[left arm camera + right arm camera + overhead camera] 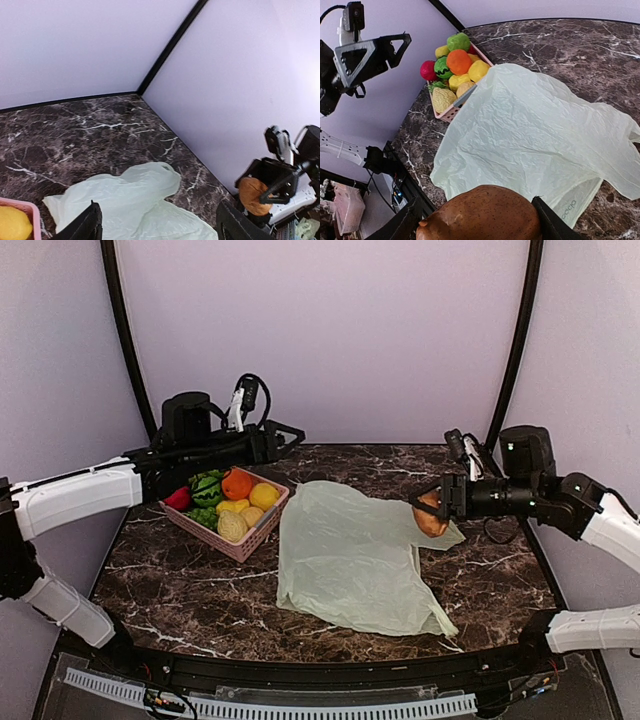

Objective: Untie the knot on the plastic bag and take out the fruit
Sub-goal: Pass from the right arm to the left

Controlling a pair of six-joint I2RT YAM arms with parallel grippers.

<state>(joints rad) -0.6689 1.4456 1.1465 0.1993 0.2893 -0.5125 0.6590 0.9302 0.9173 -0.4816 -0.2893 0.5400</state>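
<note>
The pale green plastic bag (350, 555) lies flat and open on the marble table; it also shows in the left wrist view (130, 205) and the right wrist view (535, 135). My right gripper (432, 504) is shut on the brown oval fruit (485, 215), held above the bag's right edge. The round orange fruit (237, 483) and a light green apple-like fruit (458, 41) sit in the pink basket (245, 545) left of the bag. My left gripper (285, 437) is open and empty, raised behind the basket.
The basket also holds a yellow piece (264, 495), a pale textured round piece (232, 526), a red piece (178, 498) and dark green pieces (207, 490). Purple walls and black frame posts (125, 335) enclose the table. A white cable rail (300, 705) runs along the front edge.
</note>
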